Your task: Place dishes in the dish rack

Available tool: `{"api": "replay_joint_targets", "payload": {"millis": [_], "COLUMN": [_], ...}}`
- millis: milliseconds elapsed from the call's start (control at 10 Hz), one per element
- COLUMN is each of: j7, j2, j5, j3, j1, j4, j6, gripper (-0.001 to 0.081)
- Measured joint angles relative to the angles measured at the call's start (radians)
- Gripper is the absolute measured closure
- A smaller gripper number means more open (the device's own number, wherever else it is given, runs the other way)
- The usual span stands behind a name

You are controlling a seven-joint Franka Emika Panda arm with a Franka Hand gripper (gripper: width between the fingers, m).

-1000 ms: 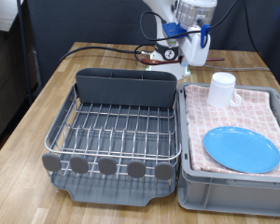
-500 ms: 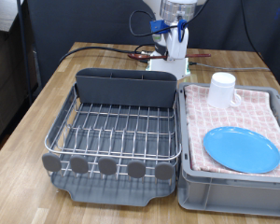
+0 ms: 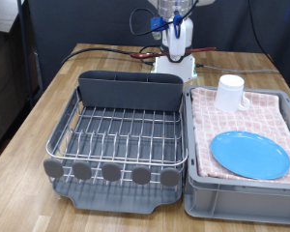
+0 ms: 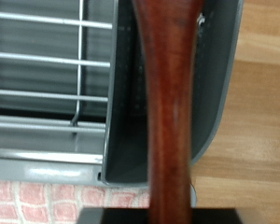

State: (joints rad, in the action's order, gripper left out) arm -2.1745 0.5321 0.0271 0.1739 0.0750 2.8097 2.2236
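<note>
My gripper (image 3: 176,29) is high at the exterior view's top, above and behind the grey utensil caddy (image 3: 130,90). In the wrist view a dark-brown wooden spoon (image 4: 168,103) runs straight through the middle of the picture, held between my fingers, with the caddy (image 4: 126,112) and the rack wires (image 4: 47,84) below it. The silver wire dish rack (image 3: 121,135) holds no dishes. The light-blue plate (image 3: 249,155) and the white cup (image 3: 230,93) rest on the pink checkered cloth.
The grey bin (image 3: 244,198) lined with pink checkered cloth (image 3: 280,106) stands right of the rack. A row of grey discs (image 3: 111,172) lines the rack's near edge. Cables and a white base (image 3: 174,66) lie behind the caddy on the wooden table (image 3: 48,87).
My gripper has moved towards the exterior view's left and slightly up, from behind the bin with the cup to behind the caddy. Plate and cup have not moved.
</note>
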Motion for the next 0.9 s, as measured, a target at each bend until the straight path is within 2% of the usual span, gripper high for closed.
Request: {"api": "replay_joint_targets", "payload": {"millis": [300, 500, 700, 900], "j7": [0.134, 0.193, 0.241, 0.239], "j2": [0.000, -0.002, -0.003, -0.009], "j5": [-0.085, -0.120, -0.122, -0.136], "j3": [0.087, 0.126, 0.134, 0.139], "j1": [0.013, 0.016, 0.016, 0.016], "j4": [0.008, 0.011, 0.021, 0.006], "j6": [-0.018, -0.037, -0.001, -0.031], "gripper": [0.0724, 0.0724, 0.0724, 0.0724]}}
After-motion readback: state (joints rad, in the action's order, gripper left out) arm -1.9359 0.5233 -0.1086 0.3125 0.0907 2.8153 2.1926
